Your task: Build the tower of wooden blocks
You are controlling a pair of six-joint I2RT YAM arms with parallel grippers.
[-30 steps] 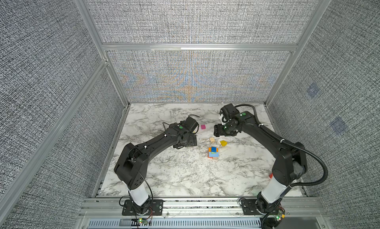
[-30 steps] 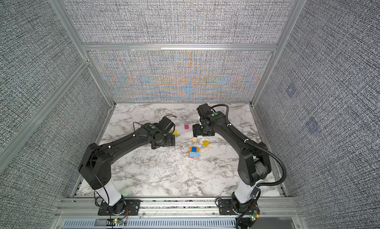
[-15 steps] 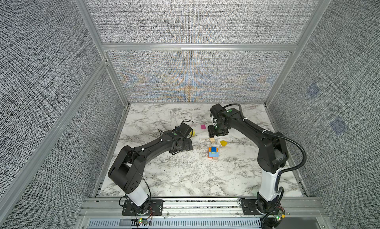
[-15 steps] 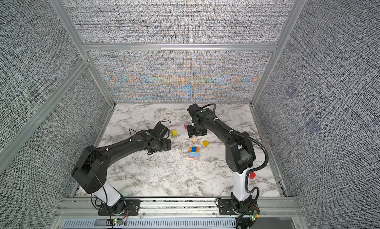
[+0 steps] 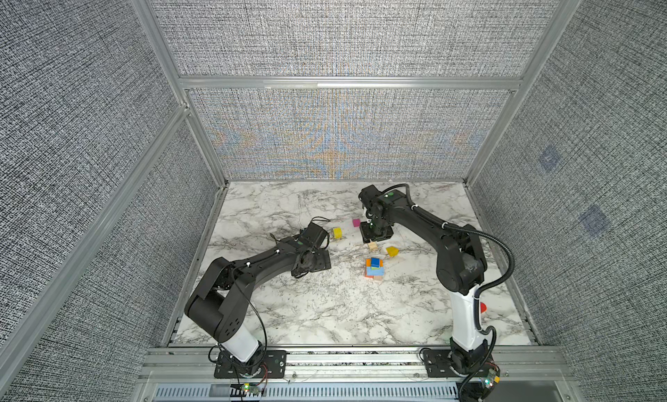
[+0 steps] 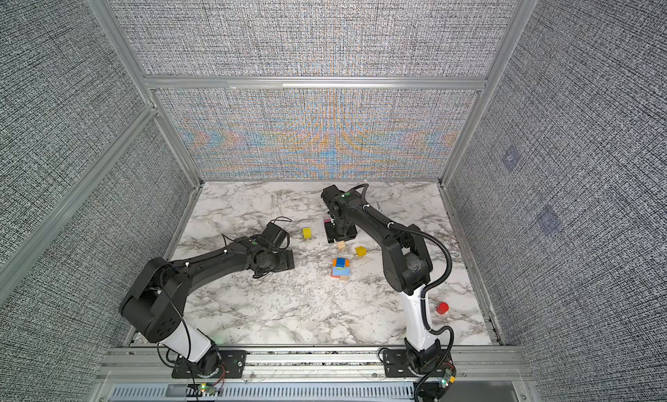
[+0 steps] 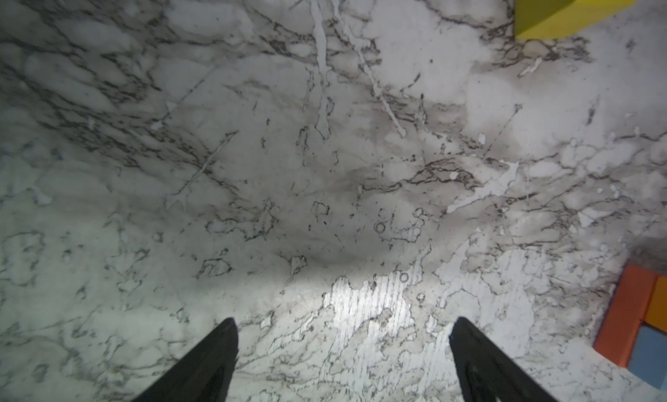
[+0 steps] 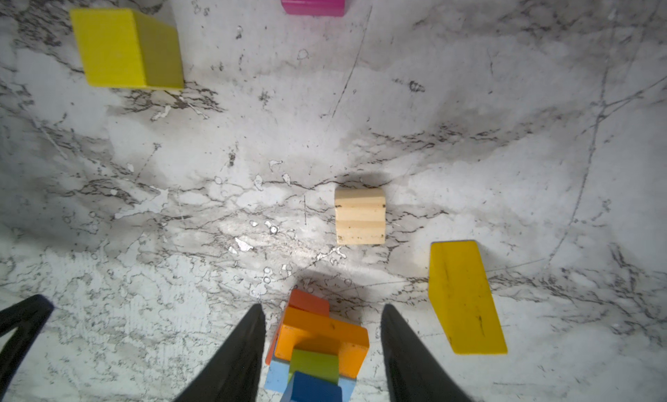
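Tower [image 5: 374, 268]: short stack, blue cube [image 5: 376, 262] topmost, standing on marble table [image 5: 325, 310], three o'clock of centre. Right gripper [image 8: 322, 310]: jaws parted, empty, hovering at tower's twelve o'clock near tan cube [image 8: 360, 216]. Left gripper [image 7: 343, 331]: spread wide, empty, waiting at nine o'clock. Seemingly fetching another block; next is calling for centring over one.

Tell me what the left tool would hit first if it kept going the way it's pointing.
Most likely the bare marble tabletop: the left tool, jaws open, faces only that; the yellow cube and the tower lie off that line.
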